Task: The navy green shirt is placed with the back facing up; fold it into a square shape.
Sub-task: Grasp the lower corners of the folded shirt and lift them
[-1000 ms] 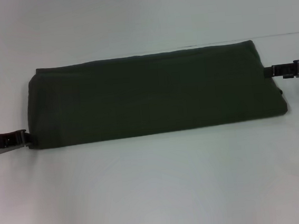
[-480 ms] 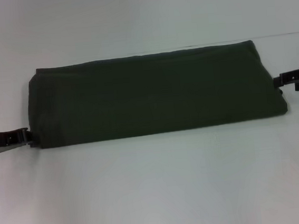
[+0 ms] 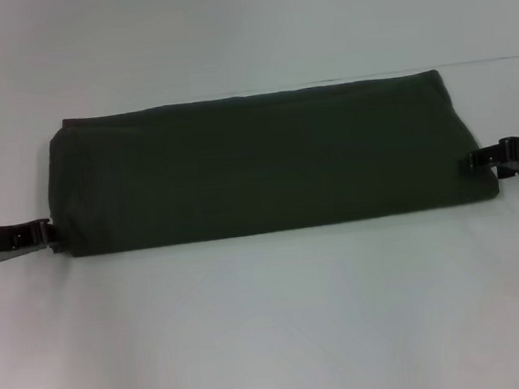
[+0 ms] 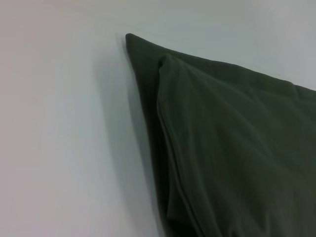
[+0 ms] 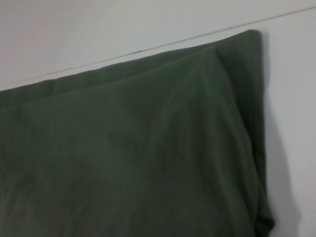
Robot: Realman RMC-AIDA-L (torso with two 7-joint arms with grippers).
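Lying across the middle of the white tabletop (image 3: 272,322), the navy green shirt (image 3: 266,166) is folded into one long, flat band running from the robot's left to its right, its plain side up with no lettering showing. Nearest the robot, the bare surface runs up to the band's straight near edge.

At the near-left corner of the band, the left tool (image 3: 45,235) sits low at the tabletop, its tip touching the shirt's short edge. Whether it is clenched on cloth or released cannot be told. The left wrist view shows that end of the shirt (image 4: 222,148), with a layered folded edge and one pointed corner lying on the surface.

On the opposite side, the right tool (image 3: 471,162) meets the shirt's right short edge, slightly farther from the robot than the left one. Its grip also cannot be told. The right wrist view shows the shirt (image 5: 128,148) with soft creases and the far-right corner.

Beyond the band, a thin dark line (image 3: 486,61) crosses the surface.
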